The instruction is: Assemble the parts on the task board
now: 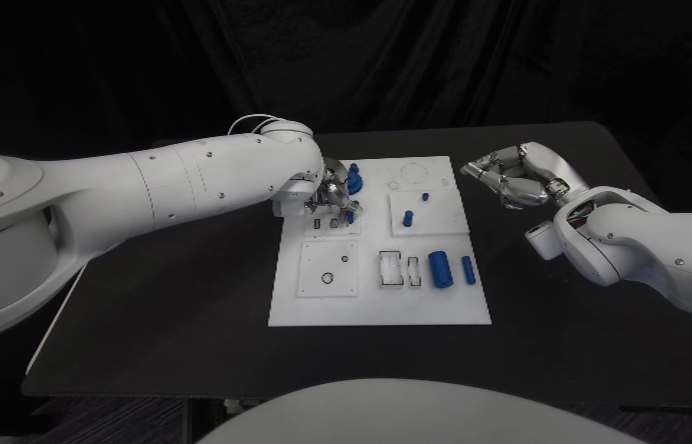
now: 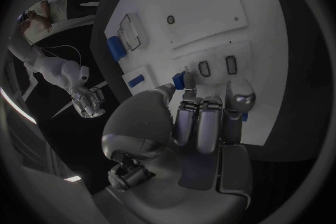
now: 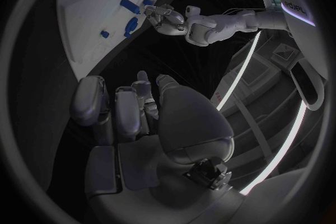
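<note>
The white task board (image 1: 433,309) lies mid-table. My left hand (image 1: 329,196) hovers over the board's far left part with its fingers curled. In the left wrist view a small blue part (image 2: 179,79) sits pinched between the thumb tip and the fingertips (image 2: 198,102), just above two small slots (image 2: 217,66). Another blue part (image 1: 353,174) stands just beyond that hand. My right hand (image 1: 512,179) hangs off the board's far right corner above the black table, fingers (image 3: 126,109) curled in on nothing. A large blue cylinder (image 1: 440,266) and a slimmer one (image 1: 469,270) lie at the board's near right.
A small blue piece (image 1: 408,218) and a tiny one (image 1: 426,197) sit on the raised square plate (image 1: 440,222). A square plate with a hole (image 1: 329,267) and rectangular slots (image 1: 391,268) fill the board's near half. The black table (image 1: 188,314) surrounds the board.
</note>
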Controlling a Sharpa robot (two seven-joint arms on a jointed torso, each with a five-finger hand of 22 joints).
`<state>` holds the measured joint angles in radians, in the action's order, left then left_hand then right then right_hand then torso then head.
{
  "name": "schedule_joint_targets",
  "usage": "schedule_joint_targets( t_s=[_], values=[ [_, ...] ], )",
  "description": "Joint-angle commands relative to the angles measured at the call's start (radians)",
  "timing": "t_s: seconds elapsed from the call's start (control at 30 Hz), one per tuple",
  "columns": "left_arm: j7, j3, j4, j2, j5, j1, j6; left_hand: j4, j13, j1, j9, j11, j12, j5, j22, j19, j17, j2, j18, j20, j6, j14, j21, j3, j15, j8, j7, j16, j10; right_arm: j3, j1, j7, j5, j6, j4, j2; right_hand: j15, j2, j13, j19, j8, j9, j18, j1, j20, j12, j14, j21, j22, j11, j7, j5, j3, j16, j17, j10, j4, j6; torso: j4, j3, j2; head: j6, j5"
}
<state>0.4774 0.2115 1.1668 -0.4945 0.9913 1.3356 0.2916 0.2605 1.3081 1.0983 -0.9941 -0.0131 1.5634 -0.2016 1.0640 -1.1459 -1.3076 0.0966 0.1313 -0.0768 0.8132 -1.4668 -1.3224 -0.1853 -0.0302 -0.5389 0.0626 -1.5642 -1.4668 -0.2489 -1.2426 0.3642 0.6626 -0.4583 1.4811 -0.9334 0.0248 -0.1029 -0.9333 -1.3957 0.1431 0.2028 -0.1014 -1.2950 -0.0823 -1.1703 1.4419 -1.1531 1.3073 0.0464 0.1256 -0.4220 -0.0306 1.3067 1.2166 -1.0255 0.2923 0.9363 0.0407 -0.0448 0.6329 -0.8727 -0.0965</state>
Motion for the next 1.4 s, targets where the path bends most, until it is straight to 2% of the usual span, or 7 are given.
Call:
schedule_joint_targets(
  t_s=[0.03, 0.33, 0.53, 0.63, 0.77, 0.9, 1.4],
  values=[
    [-0.019, -0.001, -0.001, 0.003, 0.000, -0.003, 0.011, -0.007, 0.252, 0.009, -0.001, 0.008, 0.000, -0.007, -0.002, 0.001, -0.252, -0.005, -0.012, 0.001, 0.005, -0.096, 0.006, -0.001, -0.008, 0.007, 0.004, -0.005, -0.092, 0.001, 0.003, -0.016, 0.004, 0.010, -0.002, 0.001, -0.001, -0.001, 0.001, -0.006, -0.007, -0.001, 0.011, -0.006, -0.002, -0.005, 0.006, -0.005, 0.103, 0.000, -0.001, -0.004, 0.006, 0.004, 0.002, -0.010, 0.000, 0.007, 0.0003, 0.0000, 0.000, 0.000, -0.002],
    [-0.021, -0.001, -0.003, 0.004, 0.000, -0.006, 0.019, -0.026, 0.252, 0.019, -0.007, 0.008, -0.001, -0.026, -0.002, 0.002, -0.252, -0.007, -0.012, 0.001, 0.016, -0.096, 0.011, -0.014, -0.007, 0.033, 0.003, -0.005, -0.091, 0.001, 0.003, -0.019, 0.004, 0.013, -0.007, 0.004, -0.001, -0.002, 0.004, -0.006, -0.007, -0.002, 0.010, -0.006, -0.002, -0.004, 0.006, -0.004, 0.103, 0.000, -0.001, -0.004, 0.006, 0.003, -0.001, -0.008, -0.001, 0.007, -0.0001, 0.0003, 0.000, 0.000, -0.005],
    [-0.022, -0.001, -0.005, 0.004, 0.000, -0.008, 0.020, -0.057, 0.252, 0.024, 0.013, 0.012, -0.001, -0.074, 0.004, -0.004, -0.255, -0.013, -0.012, 0.004, 0.064, -0.098, 0.016, -0.049, -0.010, 0.097, -0.001, -0.005, -0.091, 0.001, 0.003, -0.021, 0.004, 0.017, -0.010, 0.006, -0.001, -0.002, 0.006, -0.006, -0.007, -0.002, 0.010, -0.006, -0.002, -0.003, 0.005, -0.002, 0.103, 0.000, -0.001, -0.004, 0.006, 0.001, -0.002, -0.007, -0.001, 0.007, -0.0001, 0.0005, 0.000, 0.000, -0.005],
    [-0.025, -0.001, -0.004, 0.003, 0.000, -0.010, 0.018, -0.072, 0.253, 0.025, 0.018, 0.015, -0.001, -0.103, 0.008, -0.007, -0.257, -0.018, -0.012, 0.006, 0.085, -0.100, 0.017, -0.069, -0.013, 0.118, -0.004, -0.005, -0.092, 0.001, 0.003, -0.021, 0.004, 0.018, -0.011, 0.007, -0.001, -0.002, 0.006, -0.006, -0.007, -0.002, 0.010, -0.006, -0.002, -0.003, 0.005, -0.002, 0.103, 0.000, -0.001, -0.004, 0.006, 0.001, -0.002, -0.007, -0.001, 0.007, 0.0000, 0.0006, 0.000, 0.000, -0.006],
    [-0.027, -0.001, -0.003, -0.001, 0.000, -0.011, 0.017, -0.122, 0.256, 0.037, 0.019, 0.020, 0.001, -0.207, 0.016, -0.014, -0.262, -0.040, -0.013, 0.012, 0.112, -0.103, 0.019, -0.146, -0.018, 0.152, -0.009, -0.006, -0.096, 0.001, 0.003, -0.022, 0.004, 0.018, -0.013, 0.007, -0.001, -0.002, 0.007, -0.005, -0.007, -0.002, 0.010, -0.007, -0.002, -0.002, 0.005, 0.000, 0.102, 0.000, -0.001, -0.004, 0.005, 0.001, -0.003, -0.005, -0.002, 0.007, -0.0001, 0.0006, -0.001, 0.000, -0.005],
    [-0.028, -0.001, -0.001, -0.007, 0.000, -0.012, 0.013, -0.165, 0.256, 0.025, 0.008, 0.021, 0.001, -0.264, 0.019, -0.015, -0.261, -0.066, -0.013, 0.013, 0.123, -0.103, 0.023, -0.225, -0.020, 0.173, -0.008, -0.006, -0.096, 0.001, 0.003, -0.024, 0.004, 0.019, -0.013, 0.006, -0.001, -0.002, 0.007, -0.005, -0.007, -0.002, 0.010, -0.007, -0.002, -0.002, 0.005, 0.000, 0.102, 0.000, -0.001, -0.004, 0.005, 0.001, -0.003, -0.005, -0.002, 0.007, -0.0010, 0.0005, -0.002, 0.000, -0.002],
    [-0.016, -0.001, 0.034, -0.046, 0.000, -0.012, -0.024, -0.222, 0.256, -0.026, -0.021, 0.020, 0.001, -0.297, 0.029, -0.021, -0.261, -0.092, -0.014, 0.013, 0.138, -0.102, 0.027, -0.334, -0.020, 0.197, -0.006, -0.006, -0.096, 0.001, 0.003, -0.030, 0.004, 0.023, -0.017, 0.005, -0.001, -0.004, 0.009, -0.005, -0.008, -0.002, 0.009, -0.009, -0.001, -0.001, 0.004, 0.001, 0.102, -0.001, -0.001, -0.005, 0.004, -0.002, -0.007, -0.005, -0.002, 0.007, -0.0002, 0.0007, -0.001, 0.000, -0.010]
  ],
)
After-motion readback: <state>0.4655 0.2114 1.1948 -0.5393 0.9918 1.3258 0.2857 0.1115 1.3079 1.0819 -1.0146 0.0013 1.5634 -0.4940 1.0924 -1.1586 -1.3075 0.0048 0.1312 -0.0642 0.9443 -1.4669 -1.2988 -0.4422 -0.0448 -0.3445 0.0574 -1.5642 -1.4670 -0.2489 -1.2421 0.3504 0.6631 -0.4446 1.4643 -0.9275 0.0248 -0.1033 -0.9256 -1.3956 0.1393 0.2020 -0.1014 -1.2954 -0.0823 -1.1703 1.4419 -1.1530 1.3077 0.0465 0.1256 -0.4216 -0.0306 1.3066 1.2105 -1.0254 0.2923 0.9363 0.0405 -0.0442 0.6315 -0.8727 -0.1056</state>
